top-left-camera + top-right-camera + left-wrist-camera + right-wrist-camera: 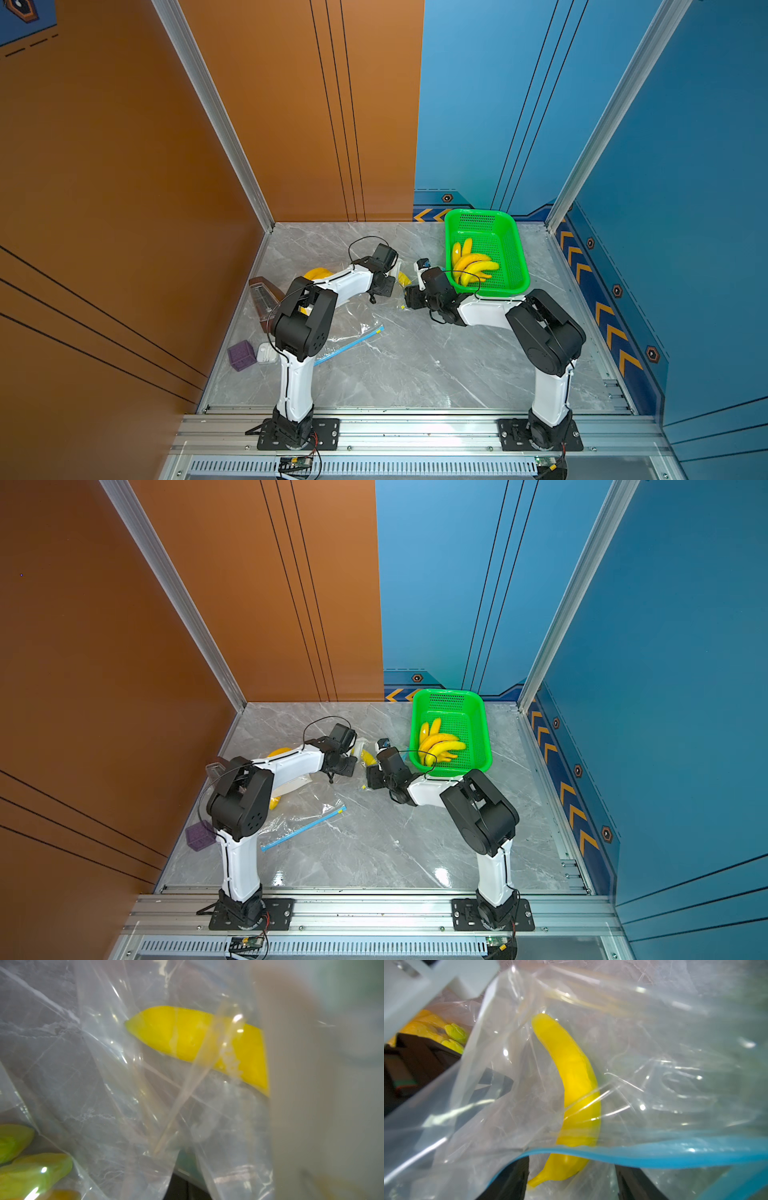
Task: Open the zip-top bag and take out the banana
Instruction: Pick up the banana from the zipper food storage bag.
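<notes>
Banana [577, 1084] is inside the zip-top bag [654, 1053], resting on the surface [415, 365] at mid-depth, between the two arms. From where I stand the right end effector [572, 1178] is the nearer one. The fruit lies just to its left, with its long axis running straight away from that tool. The stem end pokes past the blue zip strip [654, 1155] and sits between fingers that stand apart without touching it. The left end effector [388, 281] is pinched together, on the bag's film as far as I can judge, propping the mouth open. I'd say a short reach forward and a squeeze is what's called for. There is room to pull back to the right: the green basket [521, 257] of bananas is just behind, and a spare flat bag [353, 332] lies nearer.
</notes>
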`<state>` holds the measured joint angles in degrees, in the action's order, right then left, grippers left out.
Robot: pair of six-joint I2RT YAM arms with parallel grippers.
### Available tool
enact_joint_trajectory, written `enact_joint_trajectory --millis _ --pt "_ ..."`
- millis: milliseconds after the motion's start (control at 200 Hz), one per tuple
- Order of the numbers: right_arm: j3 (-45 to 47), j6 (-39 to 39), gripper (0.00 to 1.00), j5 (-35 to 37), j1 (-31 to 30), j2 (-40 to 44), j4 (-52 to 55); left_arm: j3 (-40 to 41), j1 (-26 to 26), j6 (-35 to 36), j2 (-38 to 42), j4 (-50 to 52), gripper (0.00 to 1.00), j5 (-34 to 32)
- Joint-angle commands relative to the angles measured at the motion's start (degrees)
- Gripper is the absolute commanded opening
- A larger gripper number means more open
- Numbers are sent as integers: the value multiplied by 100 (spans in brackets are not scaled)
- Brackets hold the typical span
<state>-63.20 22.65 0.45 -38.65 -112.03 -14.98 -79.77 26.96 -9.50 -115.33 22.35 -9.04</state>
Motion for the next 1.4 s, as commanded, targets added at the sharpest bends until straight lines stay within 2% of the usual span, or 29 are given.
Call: enact_joint_trajectory --millis 0,85,240,345,495,576,866,951,1106,1396 --pt "-452 -317 65 459 -241 -276 761 -30 10 -62 -138 96 0 -59" --pt "-478 -424 57 423 -271 -233 773 -57 2 -53 -179 101 0 -71" --pt "-507 -706 47 -128 -212 -167 669 -117 -32 -26 -243 105 0 -41" --pt "-810 -810 47 -61 -232 -386 969 -177 -34 -26 -286 103 0 -1" --pt "-1076 -487 60 731 -206 -637 1485 -198 -24 -26 -280 101 0 -3" --pt "-1080 -370 62 914 -204 -645 1587 -196 -24 -26 -256 107 0 -10" --pt "-2035 -304 56 1211 -304 -1512 2573 -188 -32 -21 -210 104 0 -88" --pt "-2204 -291 49 1529 -376 -1600 2849 -182 -68 -9 -179 103 0 -120" --pt "-1860 -100 32 1880 -379 -1086 2823 -137 -261 -8 -45 112 0 -220" --pt "-988 91 25 2223 -306 465 2735 -23 -745 5 261 112 0 -470"
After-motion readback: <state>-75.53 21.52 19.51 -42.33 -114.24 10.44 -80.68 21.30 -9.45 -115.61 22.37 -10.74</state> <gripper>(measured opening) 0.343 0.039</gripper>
